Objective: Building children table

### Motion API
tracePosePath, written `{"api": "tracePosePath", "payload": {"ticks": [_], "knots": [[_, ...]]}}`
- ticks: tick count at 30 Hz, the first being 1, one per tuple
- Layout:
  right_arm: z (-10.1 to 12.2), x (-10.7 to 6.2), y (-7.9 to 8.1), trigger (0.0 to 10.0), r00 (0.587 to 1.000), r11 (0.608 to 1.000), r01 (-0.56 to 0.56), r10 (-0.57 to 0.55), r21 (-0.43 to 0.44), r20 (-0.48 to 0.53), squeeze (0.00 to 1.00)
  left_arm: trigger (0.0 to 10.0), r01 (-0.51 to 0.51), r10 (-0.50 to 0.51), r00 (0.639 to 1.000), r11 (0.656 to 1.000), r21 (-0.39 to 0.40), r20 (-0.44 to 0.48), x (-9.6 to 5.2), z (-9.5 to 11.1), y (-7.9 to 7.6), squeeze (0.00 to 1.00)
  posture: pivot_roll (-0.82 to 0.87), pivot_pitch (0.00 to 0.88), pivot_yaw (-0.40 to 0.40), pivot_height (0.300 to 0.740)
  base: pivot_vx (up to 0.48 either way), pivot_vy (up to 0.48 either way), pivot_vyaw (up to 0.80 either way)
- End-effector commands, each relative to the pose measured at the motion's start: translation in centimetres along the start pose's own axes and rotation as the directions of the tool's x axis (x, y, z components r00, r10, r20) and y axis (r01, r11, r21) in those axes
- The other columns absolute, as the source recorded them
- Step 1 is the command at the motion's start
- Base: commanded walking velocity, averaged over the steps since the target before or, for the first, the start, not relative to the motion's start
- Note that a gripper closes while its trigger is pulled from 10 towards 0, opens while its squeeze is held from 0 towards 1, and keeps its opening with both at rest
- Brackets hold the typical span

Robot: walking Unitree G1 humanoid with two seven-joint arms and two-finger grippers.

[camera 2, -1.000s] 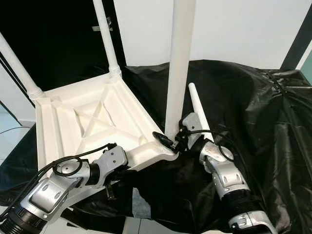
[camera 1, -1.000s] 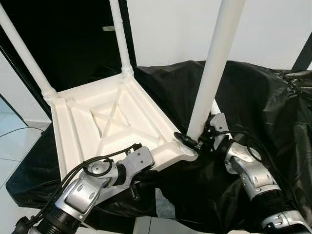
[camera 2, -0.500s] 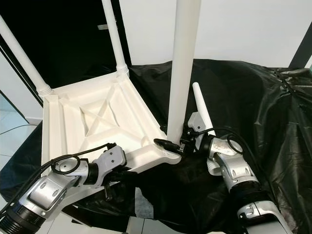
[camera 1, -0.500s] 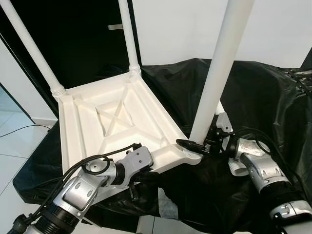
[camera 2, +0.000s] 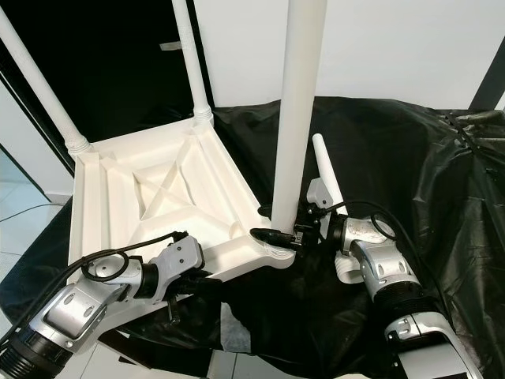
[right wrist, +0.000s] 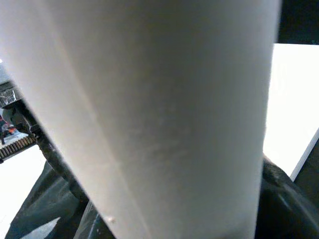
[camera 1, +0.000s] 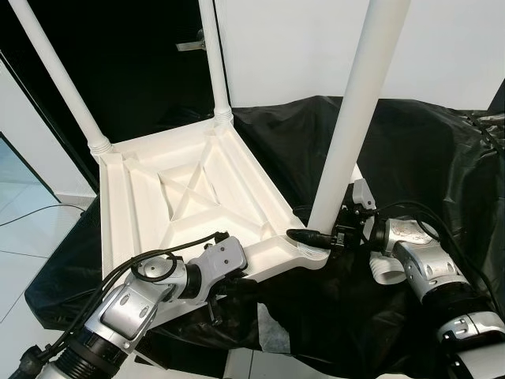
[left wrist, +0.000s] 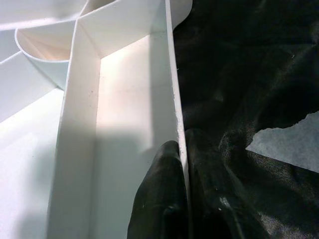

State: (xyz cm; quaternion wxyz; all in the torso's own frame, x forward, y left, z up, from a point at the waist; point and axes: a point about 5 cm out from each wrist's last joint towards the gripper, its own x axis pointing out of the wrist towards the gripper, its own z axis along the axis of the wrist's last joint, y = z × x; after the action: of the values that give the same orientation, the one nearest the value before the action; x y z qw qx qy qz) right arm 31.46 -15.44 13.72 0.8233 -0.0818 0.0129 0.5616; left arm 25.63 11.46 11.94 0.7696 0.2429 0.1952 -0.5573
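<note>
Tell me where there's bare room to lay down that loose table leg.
Bare black sheet spreads behind the loose leg, up to the white wall. The ribbed underside of the upturned tabletop is bare between its three legs. It is crowded at the near corner, where the right claw grips the near leg and the left claw pinches the tabletop's edge.

1 tabletop [camera 1: 189,197], upturned. 3 legs [camera 1: 357,103] fitted upright. 1 loose leg [camera 2: 326,167]. 1 black sheet [camera 1: 442,166]. 2 grippers [camera 1: 312,237].

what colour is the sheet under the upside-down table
Black, glossy and crinkled sheet; clearest in the left eye view.
</note>
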Motion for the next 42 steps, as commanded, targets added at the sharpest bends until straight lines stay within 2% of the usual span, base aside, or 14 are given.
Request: {"api": "tracePosePath", "payload": {"ticks": [1,5,13,16,26,30,35,39,42], "knots": [[-3.9,-2.3,0.3,10.0,0.99,0.973,0.072,-0.043,0.221,-0.135,0.0,0.0,-0.09,0.091,0.996,0.996,0.029,-0.007,-1.5,0.3,1.5,0.0,0.06,0.0,0.087,0.74,0.0,0.0,0.0],[-4.0,-2.3,0.2,10.0,0.99,0.964,0.078,-0.045,0.253,-0.133,0.0,0.0,-0.09,0.09,0.996,0.996,0.025,-0.006,-1.5,0.2,1.4,0.0,0.06,0.0,0.084,0.74,0.0,0.0,0.0],[-3.9,-2.1,0.4,10.0,0.992,0.971,0.022,0.009,0.24,-0.128,0.0,0.0,-0.077,0.077,0.997,0.997,0.019,-0.002,-1.2,0.2,1.0,0.0,0.06,0.0,0.08,0.74,0.0,0.0,0.0],[-4.1,-2.5,1.2,10.0,0.986,0.968,-0.074,0.107,0.24,-0.128,0.0,0.0,-0.055,0.055,0.998,0.998,0.017,-0.001,-1.2,0.1,0.6,0.0,0.06,0.0,0.078,0.74,0.0,0.0,0.0],[-3.8,-3.5,0.9,10.0,0.971,0.963,-0.147,0.184,0.227,-0.155,0.0,0.0,-0.022,0.022,1.0,1.0,0.015,0.003,-1.4,0.1,0.2,0.0,0.07,0.0,0.079,0.74,0.0,0.0,0.0],[-3.8,-3.8,0.7,10.0,0.971,0.966,-0.139,0.176,0.219,-0.161,0.0,0.0,-0.021,0.021,1.0,1.0,0.013,0.006,-1.4,0.2,0.2,0.0,0.07,0.0,0.076,0.74,0.0,0.0,0.0],[-3.7,-3.8,0.7,10.0,0.979,0.961,-0.129,0.163,0.244,-0.125,0.0,0.0,-0.02,0.02,1.0,1.0,0.008,0.009,-1.5,0.2,0.1,0.0,0.07,0.0,0.077,0.74,0.0,0.0,0.0],[-4.1,-3.6,1.2,10.0,0.985,0.937,-0.126,0.157,0.325,-0.07,0.0,0.0,-0.015,0.015,1.0,1.0,0.001,0.015,-1.5,0.2,-0.2,0.0,0.07,0.0,0.077,0.74,0.0,0.0,0.0],[-4.3,-3.5,1.4,10.0,0.984,0.933,-0.131,0.162,0.334,-0.068,0.0,0.0,-0.014,0.014,1.0,1.0,0.001,0.017,-1.4,0.3,-0.2,0.0,0.07,0.0,0.076,0.74,0.0,0.0,0.0]]}}
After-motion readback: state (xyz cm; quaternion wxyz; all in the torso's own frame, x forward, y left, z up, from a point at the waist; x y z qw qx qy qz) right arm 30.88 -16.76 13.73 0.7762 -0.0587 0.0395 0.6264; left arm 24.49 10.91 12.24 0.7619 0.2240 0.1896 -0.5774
